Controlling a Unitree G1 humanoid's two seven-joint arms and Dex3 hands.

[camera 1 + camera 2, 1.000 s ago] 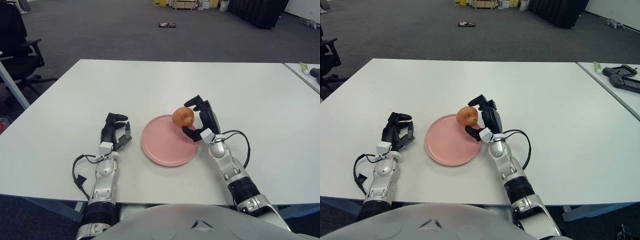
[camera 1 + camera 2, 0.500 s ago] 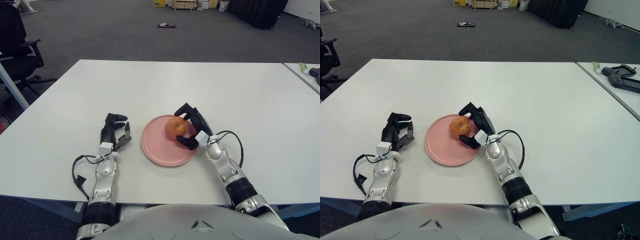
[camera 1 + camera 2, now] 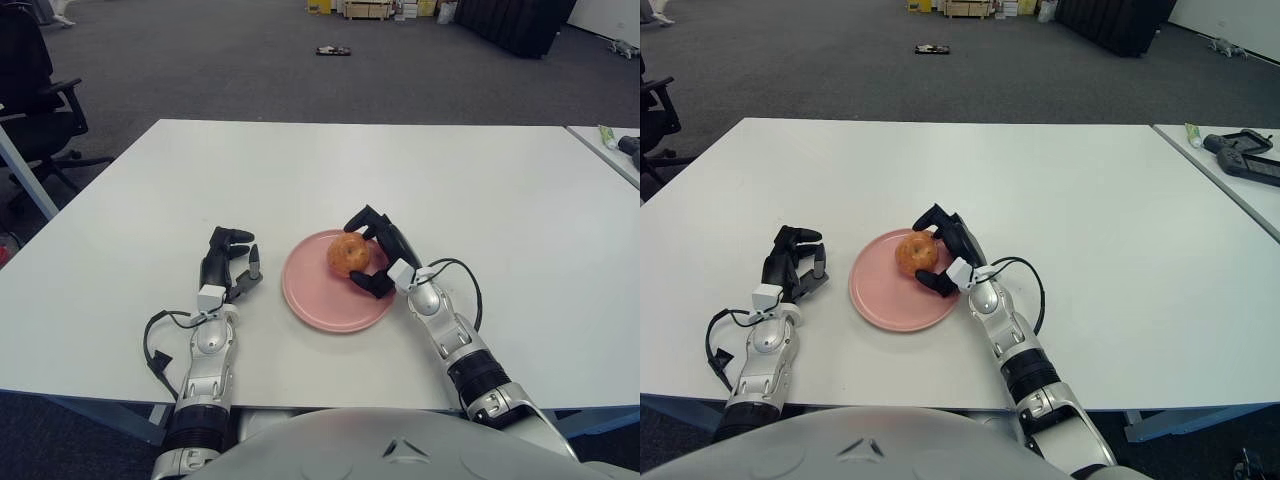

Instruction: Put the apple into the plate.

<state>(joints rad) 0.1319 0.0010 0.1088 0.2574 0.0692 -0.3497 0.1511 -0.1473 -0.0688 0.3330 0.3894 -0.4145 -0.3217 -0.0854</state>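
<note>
Your right hand (image 3: 375, 250) is reaching over the right part of the pink plate (image 3: 318, 302), and its dark fingers (image 3: 362, 216) are curling around the apple (image 3: 348, 254): one pair is wrapping over the far side of the fruit while the thumb is pressing in from the near side. The apple is sitting over the far-right part of the plate, inside its rim; you cannot tell from these views whether it is touching the plate's surface or being held just above it. The apple is showing a reddish-orange skin with a paler yellow patch facing you. A black cable (image 3: 465, 275) is looping out from the right wrist and arching over the bench (image 3: 330, 170) just to the right of the forearm.

Your left hand (image 3: 226, 262) is showing to the left of the plate, near it but apart from its rim, with its fingers curled in loosely and gripping nothing. A black cable (image 3: 155, 345) is also trailing from the left forearm toward the near edge of the bench.

The plate is lying flat on the white bench, near the near edge and between your two hands. Beyond the bench, a dark office chair (image 3: 35, 90) is standing on the grey floor at the far left, and a second white bench (image 3: 1225, 160) with dark devices on it is showing at the far right.
</note>
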